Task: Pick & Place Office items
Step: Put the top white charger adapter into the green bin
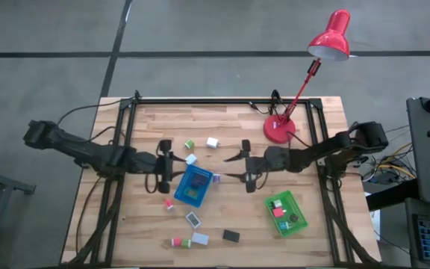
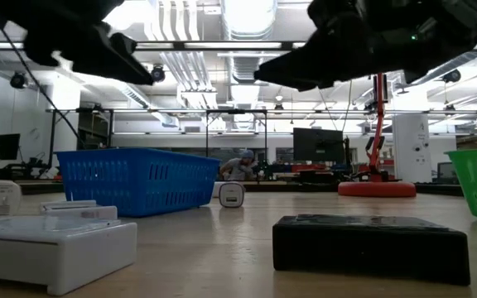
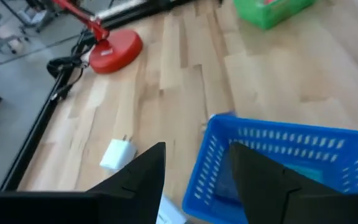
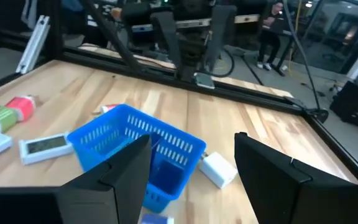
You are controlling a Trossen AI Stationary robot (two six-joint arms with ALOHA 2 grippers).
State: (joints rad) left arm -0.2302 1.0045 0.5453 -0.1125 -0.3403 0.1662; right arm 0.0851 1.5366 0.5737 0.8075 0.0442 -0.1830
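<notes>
Robotics lab, wooden workbench (image 1: 230, 119), monitors (image 2: 319, 144) (ceiling ducts overhead)

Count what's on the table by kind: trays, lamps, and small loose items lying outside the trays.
Trays: 2 (blue tray, green tray)
Red desk lamp: 1
Loose office items outside the trays: 10
Total: 13
</notes>
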